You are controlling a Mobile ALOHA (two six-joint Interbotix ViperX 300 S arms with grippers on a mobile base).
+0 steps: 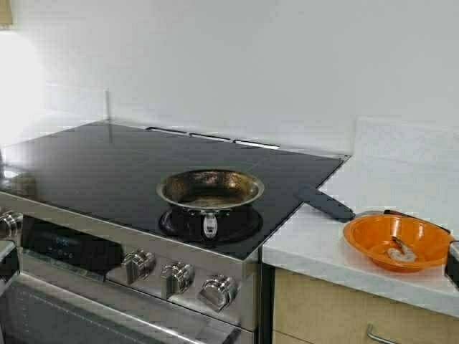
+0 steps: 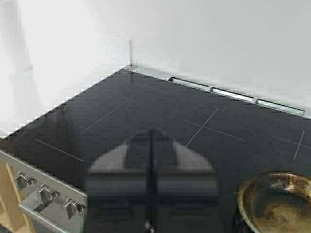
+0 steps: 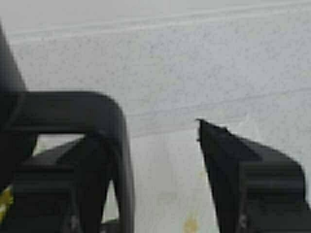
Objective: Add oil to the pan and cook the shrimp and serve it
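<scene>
The left gripper hangs above the bare left part of the stove's black glass top, its two fingers pressed together with nothing between them; it does not show in the high view. Along the stove's front edge sit silver knobs. Near the front right of the glass stands the pan, upright on a burner, its browned inside bare and its short handle pointing toward the knobs. Right of the pan, a black spatula lies across the seam between glass and white counter; farther right on the counter sits an orange bowl with the shrimp curled inside it. The right gripper is spread wide over pale counter, one finger clear, a black jug handle by the other; it does not grip that handle.
</scene>
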